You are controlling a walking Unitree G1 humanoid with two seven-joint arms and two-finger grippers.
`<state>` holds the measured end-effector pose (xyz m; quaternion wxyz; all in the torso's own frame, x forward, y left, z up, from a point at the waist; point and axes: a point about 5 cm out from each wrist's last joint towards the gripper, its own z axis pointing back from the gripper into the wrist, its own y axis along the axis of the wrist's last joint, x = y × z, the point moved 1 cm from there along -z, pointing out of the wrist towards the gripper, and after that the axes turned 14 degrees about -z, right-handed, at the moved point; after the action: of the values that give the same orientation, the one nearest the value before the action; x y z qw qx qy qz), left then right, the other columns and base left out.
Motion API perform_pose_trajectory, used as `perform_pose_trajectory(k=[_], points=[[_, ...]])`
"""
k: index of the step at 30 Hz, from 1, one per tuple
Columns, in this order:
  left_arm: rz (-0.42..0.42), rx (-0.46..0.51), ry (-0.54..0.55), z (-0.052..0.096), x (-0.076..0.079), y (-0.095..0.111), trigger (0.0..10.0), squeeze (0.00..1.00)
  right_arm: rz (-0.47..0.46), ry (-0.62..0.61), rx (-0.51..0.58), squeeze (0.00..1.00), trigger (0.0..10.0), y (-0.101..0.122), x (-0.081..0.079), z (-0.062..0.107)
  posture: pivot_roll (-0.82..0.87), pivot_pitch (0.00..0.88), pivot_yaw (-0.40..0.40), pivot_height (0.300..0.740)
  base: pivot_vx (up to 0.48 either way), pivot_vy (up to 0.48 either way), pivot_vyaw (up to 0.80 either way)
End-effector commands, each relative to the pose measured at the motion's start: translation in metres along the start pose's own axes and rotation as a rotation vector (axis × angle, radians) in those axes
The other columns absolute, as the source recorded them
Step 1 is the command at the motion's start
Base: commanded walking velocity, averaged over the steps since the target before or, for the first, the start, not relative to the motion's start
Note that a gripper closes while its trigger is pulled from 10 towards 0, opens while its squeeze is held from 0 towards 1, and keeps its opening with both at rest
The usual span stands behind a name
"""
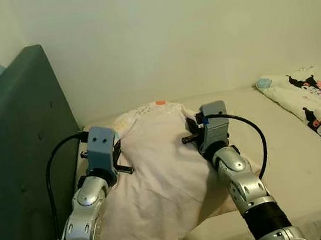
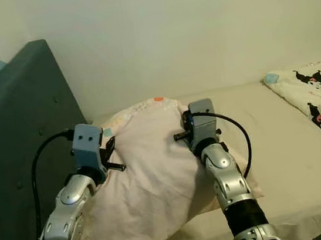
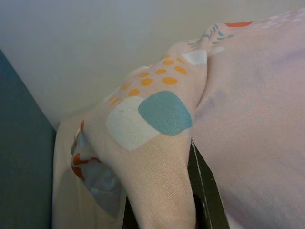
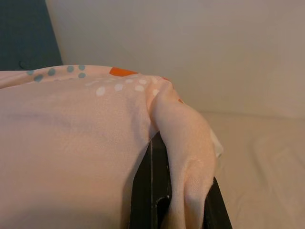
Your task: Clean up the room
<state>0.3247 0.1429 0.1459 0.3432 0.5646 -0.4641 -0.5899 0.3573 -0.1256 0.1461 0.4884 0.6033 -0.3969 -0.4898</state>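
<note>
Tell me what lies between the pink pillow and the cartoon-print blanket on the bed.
Bare cream mattress sheet lies between the pink pillow and the cartoon-print blanket, seen in both eye views.

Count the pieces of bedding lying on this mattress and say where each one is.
2. The pale pink spotted pillow lies by the dark headboard, pinched between both grippers. The white cartoon-print quilt lies at the robot's far right. Others may lie outside the view.

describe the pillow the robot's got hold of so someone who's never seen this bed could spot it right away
On the bed, look at the end by the dark teal headboard. The pale pink pillow lies there, pinched by the left gripper and right gripper. Unlike the cartoon-print blanket on the far side, it is plain, with coloured spots along its edge.
</note>
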Motion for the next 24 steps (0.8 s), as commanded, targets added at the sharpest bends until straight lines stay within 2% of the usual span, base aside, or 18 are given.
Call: perform_pose_trajectory(k=[1,7,17,24], points=[[-0.026,0.034,0.046,0.0026,-0.0139,0.0045,10.0,0.00,-0.010,-0.049,0.037,0.00,10.0,0.0063,0.0089,0.0015,-0.05,0.020,-0.006,0.716,0.000,0.472,0.00],[-0.025,0.032,0.045,0.0031,-0.0135,0.0040,10.0,0.00,-0.009,-0.053,0.037,0.00,10.0,0.0062,0.0104,0.0025,-0.05,0.022,-0.002,0.716,0.000,0.394,0.00],[-0.039,0.035,0.056,0.0022,-0.0154,0.0043,10.0,0.00,-0.013,-0.051,0.038,0.00,10.0,0.0062,0.0089,0.0010,-0.04,0.012,-0.004,0.716,0.000,0.000,0.00],[-0.089,0.042,0.058,0.0032,-0.0175,0.0053,10.0,0.00,-0.019,-0.043,0.038,0.00,10.0,0.0049,0.0058,-0.0006,-0.03,0.000,-0.005,0.716,0.000,0.000,0.00]])
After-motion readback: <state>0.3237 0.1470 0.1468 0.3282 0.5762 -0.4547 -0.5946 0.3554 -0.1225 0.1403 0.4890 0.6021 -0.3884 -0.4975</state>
